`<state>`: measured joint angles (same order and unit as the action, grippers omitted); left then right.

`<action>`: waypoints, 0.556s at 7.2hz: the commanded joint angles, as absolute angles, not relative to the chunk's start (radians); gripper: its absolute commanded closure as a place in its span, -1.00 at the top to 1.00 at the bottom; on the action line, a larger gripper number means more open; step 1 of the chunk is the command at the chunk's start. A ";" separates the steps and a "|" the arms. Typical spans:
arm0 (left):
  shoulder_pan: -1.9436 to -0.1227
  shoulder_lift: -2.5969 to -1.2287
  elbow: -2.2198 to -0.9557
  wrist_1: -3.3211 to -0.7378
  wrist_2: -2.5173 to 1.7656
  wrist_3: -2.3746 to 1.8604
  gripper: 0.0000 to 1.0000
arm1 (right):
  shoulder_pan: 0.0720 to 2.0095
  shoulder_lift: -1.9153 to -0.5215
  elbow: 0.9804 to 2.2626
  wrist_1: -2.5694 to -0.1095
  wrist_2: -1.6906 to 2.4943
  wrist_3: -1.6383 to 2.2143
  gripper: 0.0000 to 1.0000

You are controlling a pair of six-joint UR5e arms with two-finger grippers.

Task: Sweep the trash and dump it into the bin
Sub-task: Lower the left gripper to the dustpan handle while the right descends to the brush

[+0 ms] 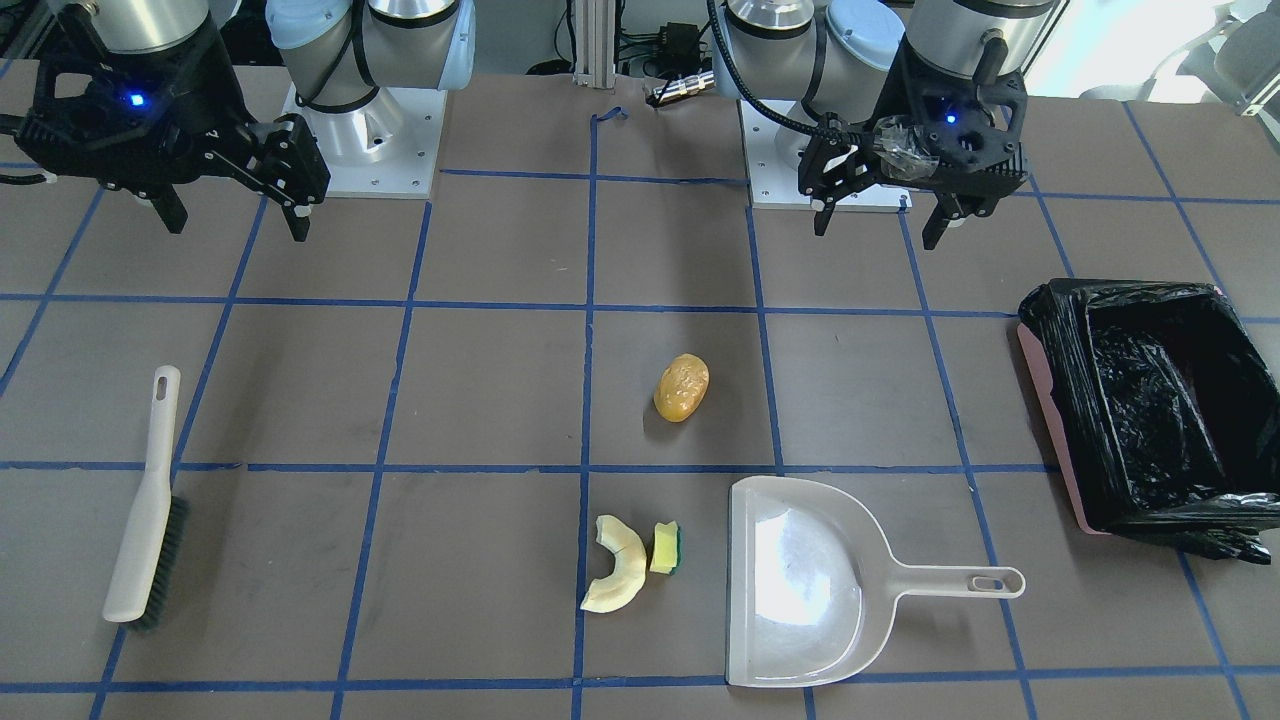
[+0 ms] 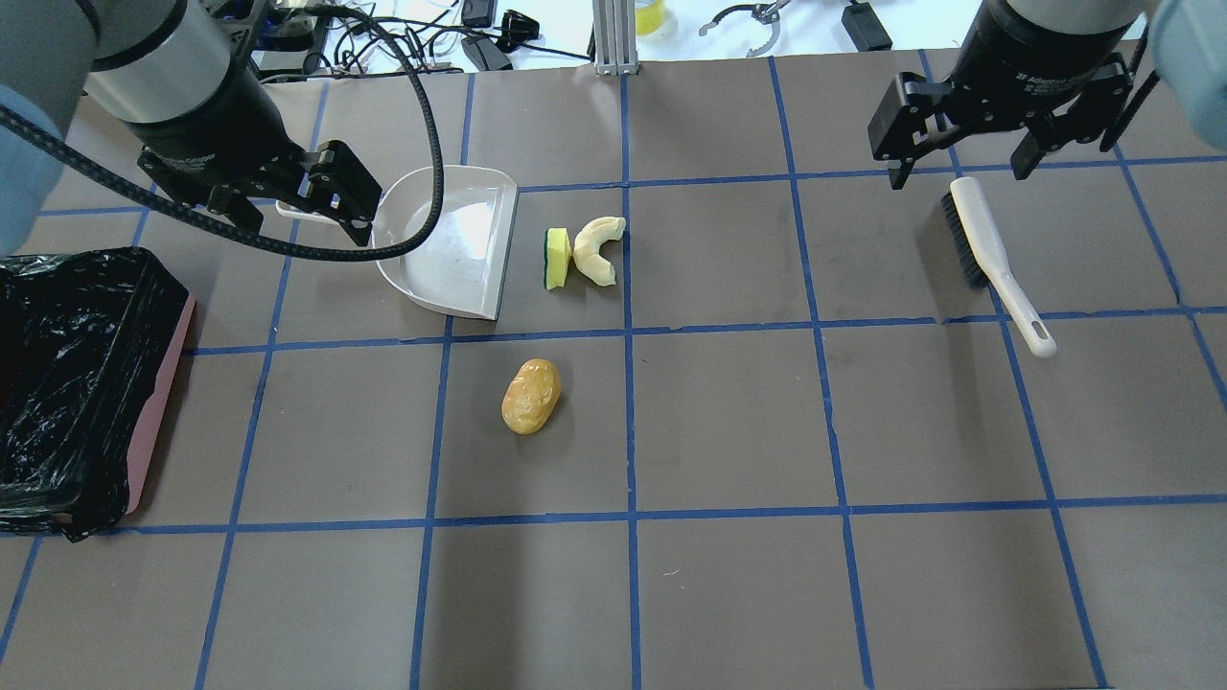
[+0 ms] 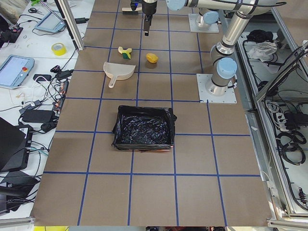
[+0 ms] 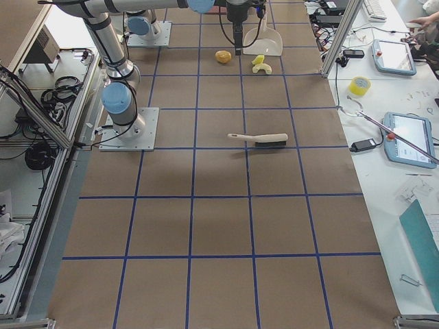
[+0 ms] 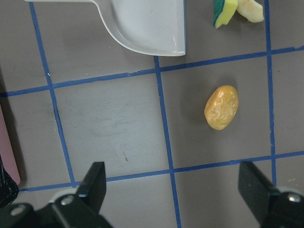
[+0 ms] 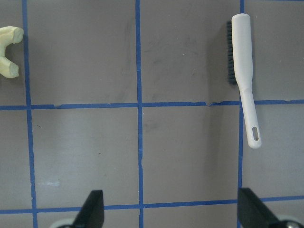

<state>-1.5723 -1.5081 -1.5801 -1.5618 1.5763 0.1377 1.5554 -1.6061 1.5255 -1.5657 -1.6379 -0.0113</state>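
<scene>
Near the middle of the taped table (image 1: 480,380): golden-brown potato-like lump (image 1: 682,387), alone inside one grid square. Farther from the robot's base, pale crescent slice (image 1: 617,565), with yellow-and-green sponge piece (image 1: 665,548) touching or just beside it, green side turned toward white dustpan (image 1: 800,580). Dustpan flat on the table, open lip facing the sponge piece, handle pointing to the robot's left. Beyond that handle, at the table's left end: pink bin (image 1: 1040,400) lined with black bag (image 1: 1150,400), well apart from all three items. On the robot's right side, white hand brush (image 1: 145,500) lying flat. High above the table, left gripper (image 1: 878,228), jaws spread wide, holding nothing. Over the other side, right gripper (image 1: 237,228), likewise wide apart, empty, not touching the hand brush.
</scene>
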 commanded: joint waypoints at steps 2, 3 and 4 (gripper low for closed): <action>-1.572 -1.505 -1.578 -1.562 1.577 0.141 1.00 | 1.555 -1.609 1.525 -1.574 -1.582 -0.006 1.00; -1.572 -1.505 -1.582 -1.562 1.578 0.144 1.00 | 1.555 -1.600 1.517 -1.577 -1.500 0.004 1.00; -1.557 -1.508 -1.588 -1.554 1.578 0.155 1.00 | 1.555 -1.592 1.517 -1.586 -1.520 -0.012 1.00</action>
<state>-1.5684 -1.5059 -1.5819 -1.5597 1.5778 0.1454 1.5555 -1.6012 1.5197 -1.5775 -1.5364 -0.0035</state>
